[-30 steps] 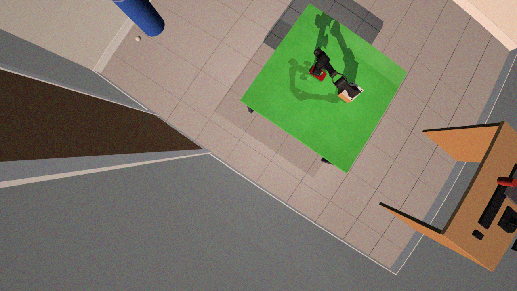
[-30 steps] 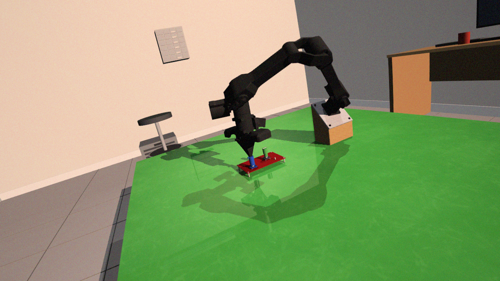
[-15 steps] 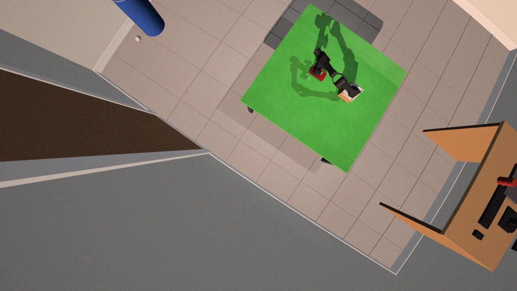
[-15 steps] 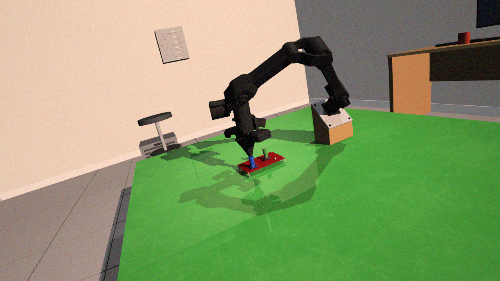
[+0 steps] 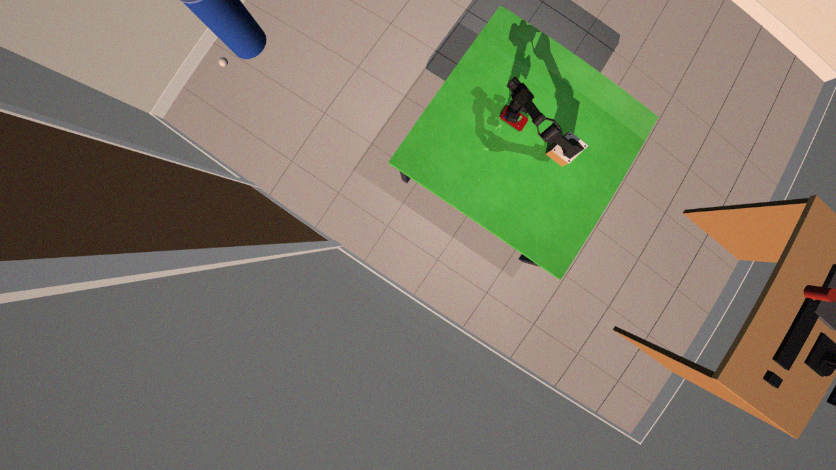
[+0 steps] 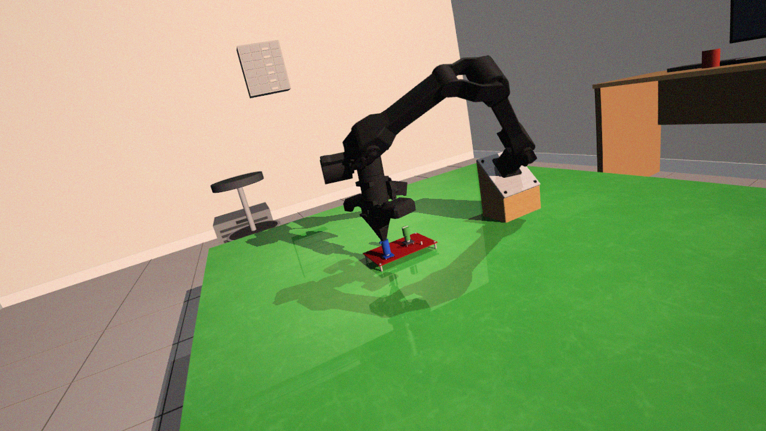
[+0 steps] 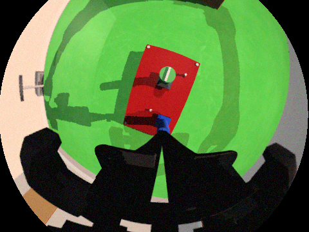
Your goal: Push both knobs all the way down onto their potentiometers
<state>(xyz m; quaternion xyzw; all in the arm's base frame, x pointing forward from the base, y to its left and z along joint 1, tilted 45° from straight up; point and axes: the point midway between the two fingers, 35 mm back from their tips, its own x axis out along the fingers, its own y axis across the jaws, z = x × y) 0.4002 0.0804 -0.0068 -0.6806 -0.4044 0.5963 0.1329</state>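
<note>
Jaws [image 6: 383, 239] shut, pointing down at blue knob [image 6: 385, 248] [image 7: 163, 125]

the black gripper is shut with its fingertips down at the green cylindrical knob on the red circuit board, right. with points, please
Wrong knob: the exterior view shows the shut black gripper [image 6: 383, 239] [image 7: 162, 133] with its fingertips at the blue cylindrical knob [image 6: 385, 248] on the red circuit board [image 5: 519, 124] [image 6: 416, 243] [image 7: 154, 96].

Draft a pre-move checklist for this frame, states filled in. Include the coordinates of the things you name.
1. Gripper [image 5: 512, 119] [image 6: 383, 239] [image 7: 162, 133] shut, nothing between its fingers: ok
2. Fingertips at the top of the blue knob [image 6: 385, 248] [image 7: 163, 124]: ok
3. Blue knob fully down on its potentiometer: cannot tell
4. Green knob [image 6: 406, 234] [image 7: 167, 75] away from the fingers: ok
5. Circuit board [image 5: 518, 123] [image 6: 400, 248] [image 7: 151, 93] standing on its legs: ok
6. Gripper open and away from the board, as the finish requires: not ok
</note>
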